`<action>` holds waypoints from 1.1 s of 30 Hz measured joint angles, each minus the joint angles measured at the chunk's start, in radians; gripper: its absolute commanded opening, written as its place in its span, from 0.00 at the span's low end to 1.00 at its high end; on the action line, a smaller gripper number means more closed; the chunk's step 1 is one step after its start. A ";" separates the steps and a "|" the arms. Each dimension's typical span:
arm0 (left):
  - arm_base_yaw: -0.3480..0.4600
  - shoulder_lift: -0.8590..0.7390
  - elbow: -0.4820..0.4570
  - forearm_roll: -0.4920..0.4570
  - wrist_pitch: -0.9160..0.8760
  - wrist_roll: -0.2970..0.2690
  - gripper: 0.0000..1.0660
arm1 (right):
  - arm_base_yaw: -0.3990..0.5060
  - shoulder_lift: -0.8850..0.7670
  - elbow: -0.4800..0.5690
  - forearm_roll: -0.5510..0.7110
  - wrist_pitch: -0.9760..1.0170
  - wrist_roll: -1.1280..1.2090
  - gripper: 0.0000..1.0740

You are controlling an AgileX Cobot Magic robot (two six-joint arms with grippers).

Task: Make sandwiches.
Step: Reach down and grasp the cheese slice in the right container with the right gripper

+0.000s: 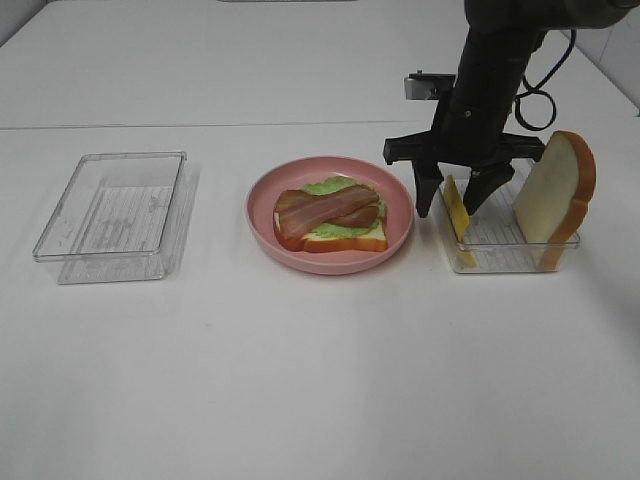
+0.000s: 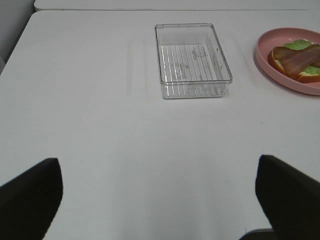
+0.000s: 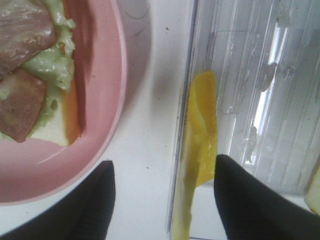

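On the pink plate [image 1: 330,262] lies an open sandwich [image 1: 330,215]: a bread slice topped with green lettuce and two brown bacon strips. A yellow cheese square [image 1: 457,210] stands on edge against the near-plate wall of the clear right tray [image 1: 500,255]. A second bread slice [image 1: 558,195] leans upright at that tray's far end. My right gripper [image 1: 448,208] points down over the cheese, open, with one finger outside the tray wall and the other inside beside the cheese [image 3: 202,130]. My left gripper [image 2: 160,200] is open and holds nothing, hovering over bare table.
An empty clear tray [image 1: 115,215] sits on the left of the white table, also in the left wrist view [image 2: 192,55]. The plate rim [image 2: 270,65] shows at that view's edge. A black cable hangs behind the right arm.
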State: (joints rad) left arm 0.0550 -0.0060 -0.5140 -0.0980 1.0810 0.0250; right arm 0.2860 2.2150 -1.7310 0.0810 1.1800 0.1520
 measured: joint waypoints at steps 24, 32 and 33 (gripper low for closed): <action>0.000 0.000 0.000 0.000 0.000 0.000 0.94 | 0.000 0.000 0.000 -0.008 0.000 0.001 0.00; 0.000 0.000 0.000 0.000 0.000 0.000 0.94 | 0.000 0.000 0.000 -0.011 0.000 0.001 0.00; 0.000 0.000 0.000 0.000 0.000 0.000 0.94 | 0.000 0.000 0.000 -0.011 0.000 0.001 0.00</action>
State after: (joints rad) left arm 0.0550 -0.0060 -0.5140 -0.0980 1.0810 0.0250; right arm 0.2860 2.2150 -1.7310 0.0700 1.1800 0.1530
